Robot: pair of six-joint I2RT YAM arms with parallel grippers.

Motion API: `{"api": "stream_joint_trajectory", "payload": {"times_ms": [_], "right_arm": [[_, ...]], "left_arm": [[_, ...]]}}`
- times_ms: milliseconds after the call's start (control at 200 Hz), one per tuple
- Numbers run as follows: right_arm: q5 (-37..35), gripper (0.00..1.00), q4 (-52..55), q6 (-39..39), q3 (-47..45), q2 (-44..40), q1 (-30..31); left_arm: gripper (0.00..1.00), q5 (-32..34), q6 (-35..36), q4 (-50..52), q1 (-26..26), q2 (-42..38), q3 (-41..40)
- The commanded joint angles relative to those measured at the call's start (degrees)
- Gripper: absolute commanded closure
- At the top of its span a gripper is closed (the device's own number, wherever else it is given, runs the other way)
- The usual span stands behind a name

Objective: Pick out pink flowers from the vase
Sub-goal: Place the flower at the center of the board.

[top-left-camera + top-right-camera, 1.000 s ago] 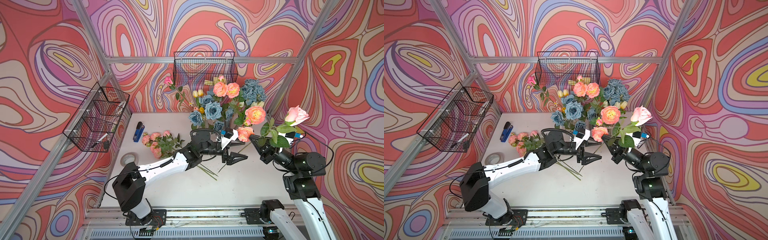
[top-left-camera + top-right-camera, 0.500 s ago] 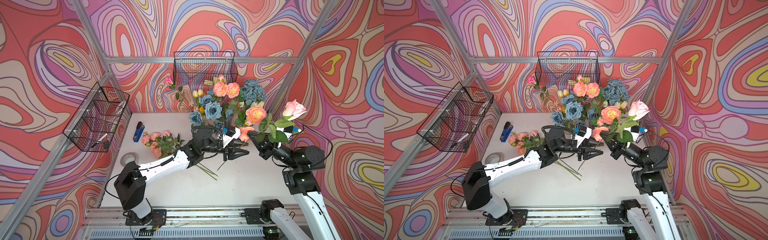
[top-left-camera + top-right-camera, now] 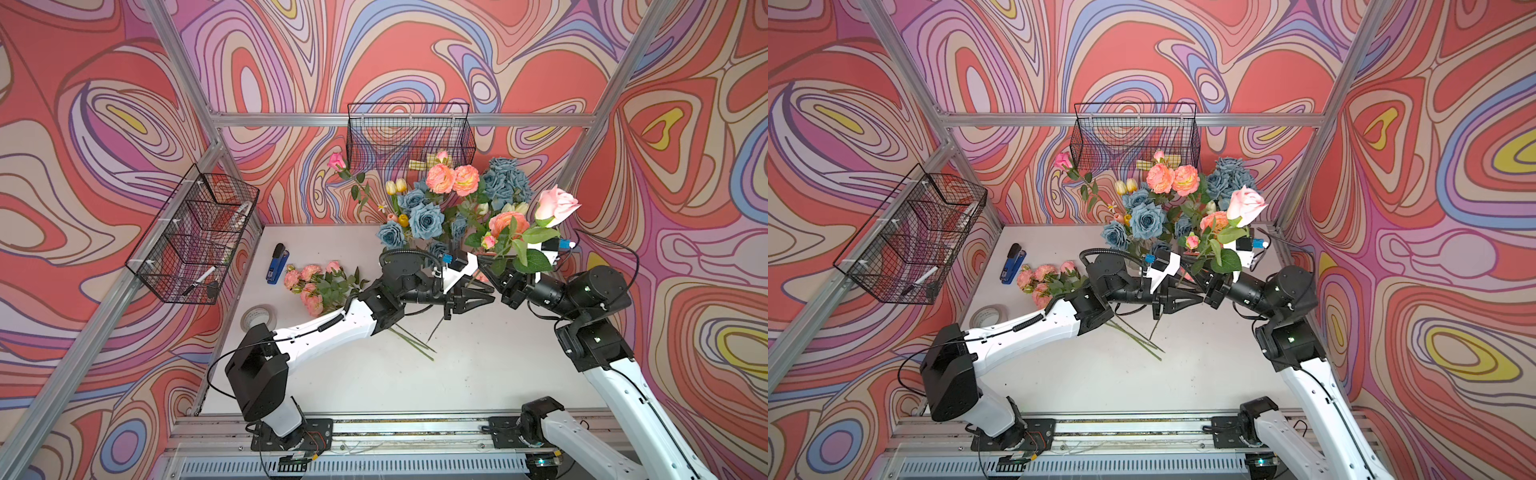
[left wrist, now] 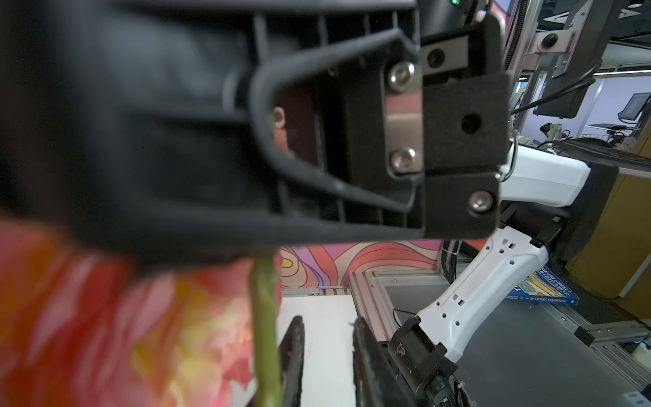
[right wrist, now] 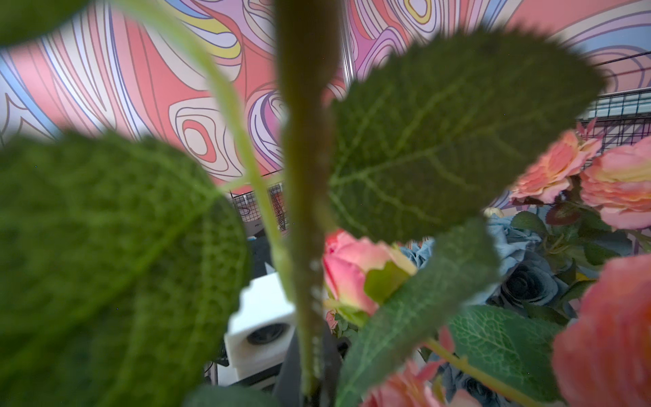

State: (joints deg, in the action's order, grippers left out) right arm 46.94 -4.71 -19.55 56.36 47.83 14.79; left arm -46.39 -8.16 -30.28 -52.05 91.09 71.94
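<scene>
Nearest, the lower stem (image 4: pixel 264 317) of a pink rose (image 3: pixel 555 205) is being seen hanging toward the worktop (image 3: pixel 478 374). It lies just beside the left pincer (image 3: pixel 486 293), whose fingers (image 4: pixel 294 352) are being held a narrow gap apart with nothing visibly between them. Tip to tip with it, the right pincer (image 3: pixel 492 272) is being clamped tight on that stem higher up, so the long axis is rising steeply, bloom topmost. A handover is being judged the step in hand, with the stem crossing the left pincer's reach. The left arm is nearer the pink flowers (image 3: pixel 309 282) lying on the worktop. Farther back, more pink blooms (image 3: pixel 453 180) are being carried among blue roses (image 3: pixel 424 218).
</scene>
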Motion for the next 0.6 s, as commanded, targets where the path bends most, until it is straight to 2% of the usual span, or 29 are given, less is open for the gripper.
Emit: {"api": "stream_joint_trajectory", "payload": {"times_ms": [0, 225, 596], "right_arm": [[-1.9, 1.0, 2.8, 3.6, 2.1, 0.8, 0.8], [-2.4, 1.0, 4.4, 5.3, 2.8, 2.3, 2.2], [-5.1, 1.0, 8.0, 9.0, 5.1, 4.4, 6.5]], "left_arm": [[0.73, 0.0, 2.0, 1.2, 0.8, -4.0, -1.9], [0.74, 1.3, 2.9, 1.9, 2.5, -8.3, -5.7], [0.82, 0.3, 1.6, -0.3, 3.2, -8.0, -5.3]]}}
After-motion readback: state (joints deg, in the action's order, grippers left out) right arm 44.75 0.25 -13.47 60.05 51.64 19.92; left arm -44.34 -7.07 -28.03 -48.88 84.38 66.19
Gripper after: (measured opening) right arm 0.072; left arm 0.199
